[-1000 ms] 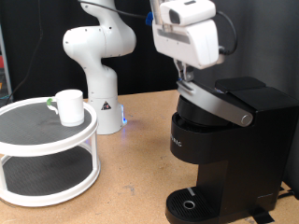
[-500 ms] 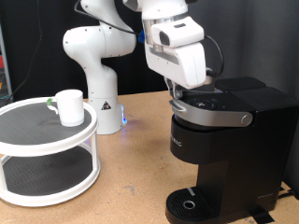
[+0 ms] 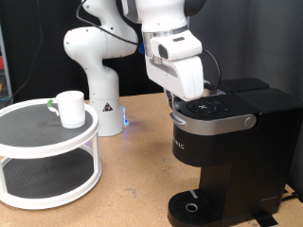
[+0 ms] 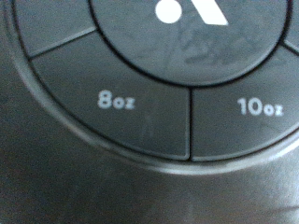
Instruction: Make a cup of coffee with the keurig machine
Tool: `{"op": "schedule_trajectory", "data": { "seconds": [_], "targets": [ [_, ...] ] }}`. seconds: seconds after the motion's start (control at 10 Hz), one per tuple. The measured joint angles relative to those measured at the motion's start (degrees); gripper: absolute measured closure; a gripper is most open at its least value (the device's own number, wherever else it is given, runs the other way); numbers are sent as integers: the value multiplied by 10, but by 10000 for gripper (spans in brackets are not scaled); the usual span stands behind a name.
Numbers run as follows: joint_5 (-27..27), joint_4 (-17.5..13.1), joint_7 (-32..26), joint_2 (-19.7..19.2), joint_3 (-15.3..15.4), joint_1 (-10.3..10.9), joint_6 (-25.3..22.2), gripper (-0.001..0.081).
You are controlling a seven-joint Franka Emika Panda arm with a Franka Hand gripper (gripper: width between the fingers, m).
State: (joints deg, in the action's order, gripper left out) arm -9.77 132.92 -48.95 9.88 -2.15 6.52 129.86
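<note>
The keurig machine (image 3: pixel 230 156) stands at the exterior view's right with its silver-grey handle band (image 3: pixel 227 118) down and the lid closed. My gripper (image 3: pixel 180 98) rests on the lid's near-left edge, and its fingers look shut and empty. The wrist view is filled by the round button panel (image 4: pixel 149 56), with the 8oz button (image 4: pixel 117 101) and the 10oz button (image 4: pixel 252 107) very close; no fingers show there. The white cup (image 3: pixel 69 107) stands upright on the top tier of a round stand, far from the gripper. The drip tray (image 3: pixel 194 206) holds nothing.
A white two-tier round stand (image 3: pixel 38 142) with dark mesh shelves fills the exterior view's left. The arm's white base (image 3: pixel 99 85) stands behind it on the wooden table (image 3: pixel 133 180). A black curtain closes the back.
The gripper has come down and to the exterior view's left, pushing the raised handle and lid down. The lid, tilted open a second ago, now lies closed. The cup has not moved.
</note>
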Motion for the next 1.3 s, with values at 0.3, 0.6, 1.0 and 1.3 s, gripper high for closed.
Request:
{"op": "schedule_trajectory", "data": {
  "seconds": [0.3,0.6,1.0,1.3],
  "targets": [
    [0,0,10,0,0,0,1,802],
    [-62,-6,0,1,-1,1,-2,802],
    [-128,-74,-8,10,-8,0,-73,802],
    [-147,-76,-4,10,-10,0,-68,802]
  ]
}}
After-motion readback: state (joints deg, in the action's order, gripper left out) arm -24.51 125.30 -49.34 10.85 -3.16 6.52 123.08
